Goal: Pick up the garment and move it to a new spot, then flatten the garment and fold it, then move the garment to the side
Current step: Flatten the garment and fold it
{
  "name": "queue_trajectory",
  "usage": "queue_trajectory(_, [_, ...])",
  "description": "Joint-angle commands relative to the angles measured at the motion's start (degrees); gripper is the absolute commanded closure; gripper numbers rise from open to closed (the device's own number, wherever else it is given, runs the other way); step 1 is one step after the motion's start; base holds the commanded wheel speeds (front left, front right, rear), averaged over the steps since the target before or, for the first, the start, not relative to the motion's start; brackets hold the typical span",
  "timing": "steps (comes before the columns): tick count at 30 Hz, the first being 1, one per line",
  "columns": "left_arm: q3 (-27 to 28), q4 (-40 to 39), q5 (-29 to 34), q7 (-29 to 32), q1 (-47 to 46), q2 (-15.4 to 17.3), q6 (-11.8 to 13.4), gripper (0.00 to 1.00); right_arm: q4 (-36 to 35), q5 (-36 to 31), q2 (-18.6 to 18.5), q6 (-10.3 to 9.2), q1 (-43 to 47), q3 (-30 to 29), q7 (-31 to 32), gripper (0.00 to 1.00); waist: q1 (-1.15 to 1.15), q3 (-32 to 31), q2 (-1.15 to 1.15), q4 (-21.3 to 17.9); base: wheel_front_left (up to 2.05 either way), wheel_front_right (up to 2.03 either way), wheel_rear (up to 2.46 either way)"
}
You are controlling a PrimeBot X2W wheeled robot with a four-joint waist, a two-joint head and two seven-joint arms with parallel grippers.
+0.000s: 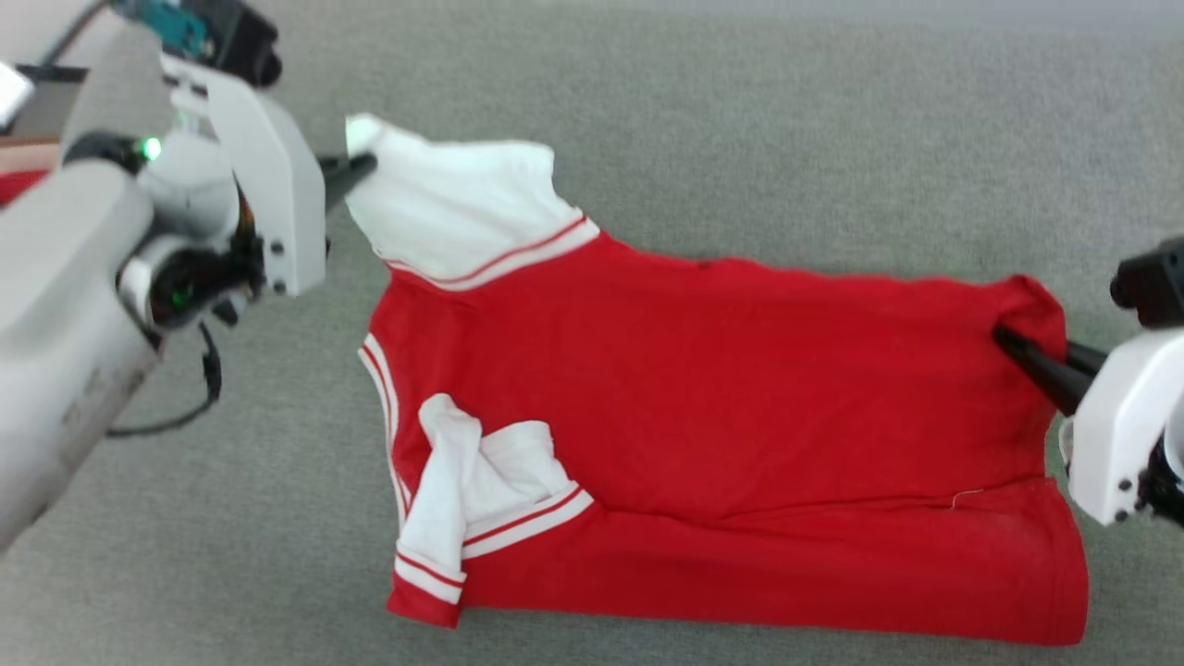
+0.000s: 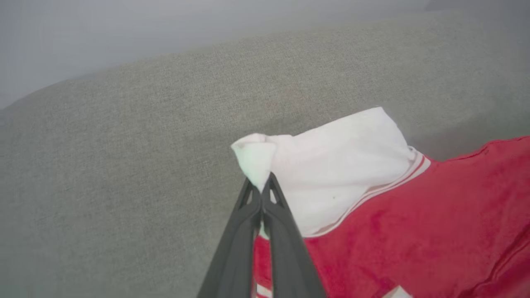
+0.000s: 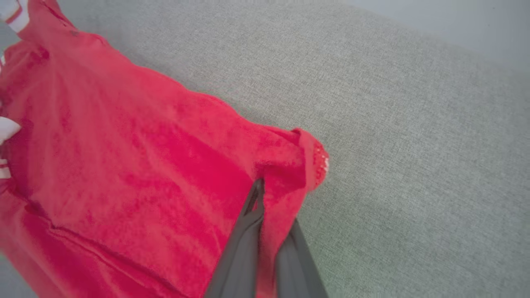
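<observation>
1. Across the middle of the grey fabric surface [image 1: 740, 139] lay the red jersey [image 1: 721, 388], stretched lengthwise, shoulder end toward the surface's left side and hem toward its right.
2. Left gripper [image 1: 365, 165]: fingers pressed together, clamped on the tip of the far white sleeve [image 1: 453, 208]. The left wrist view showed a small wad of white cloth pinched at the fingertips [image 2: 271, 186], with the sleeve drawn up off the surface into a peak.
3. Right gripper [image 1: 1004, 338]: jaws closed on the far corner of the red hem [image 1: 1036, 305]. From the right wrist view, one dark finger [image 3: 252, 207] sat on top of the cloth and the other ran under it, with red fabric sandwiched between them.
4. Red-and-white striped trim [image 1: 518, 259] marked where the far sleeve joined the red body.
5. Near white sleeve [image 1: 472, 481] was crumpled and folded inward, resting on the red body by the left end, its striped cuff turned toward the surface's near edge.
6. Red body looked mostly smooth between the two grips, with a crease running lengthwise. A lower layer of red cloth [image 1: 786, 573] stuck out along the near side.
7. No lettering or numbers could be made out on the upward face.
8. Pale left forearm [image 1: 65, 305] crossed the left edge of the head view, a black cable [image 1: 208, 379] looping beneath it and a green light [image 1: 148, 148] glowing at the wrist.
</observation>
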Motion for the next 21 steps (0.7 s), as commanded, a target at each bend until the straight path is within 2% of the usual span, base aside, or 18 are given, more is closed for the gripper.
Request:
queue_trajectory(1, [-0.2,-2.4,-0.3,0.1,1.8,1.3,1.3,1.00,-0.8,0.2,-0.5,-0.06,2.2,-0.7,-0.5,1.00,0.00,-2.5,0.00,1.6,0.00,0.00,0.00])
queue_trajectory(10, [-1.5,-21.1,-2.8,1.6,10.7,9.8,10.6,1.00,-5.6,-0.1,-0.8,-0.06,12.2,-5.1,-0.3,1.00,0.00,-5.1,0.00,2.2,0.00,0.00,0.00])
queue_trajectory(15, [-2.3,-29.8,-5.3,2.2,15.9,13.3,15.7,1.00,-8.3,-0.6,0.4,-0.06,17.6,-7.4,0.8,1.00,0.00,-5.6,0.00,2.4,0.00,0.00,0.00])
queue_trajectory(21, [-3.2,-35.1,-7.0,2.0,20.5,15.1,18.5,1.00,-10.0,-0.9,2.4,-0.06,21.8,-8.1,2.8,1.00,0.00,-5.9,0.00,2.2,0.00,0.00,0.00])
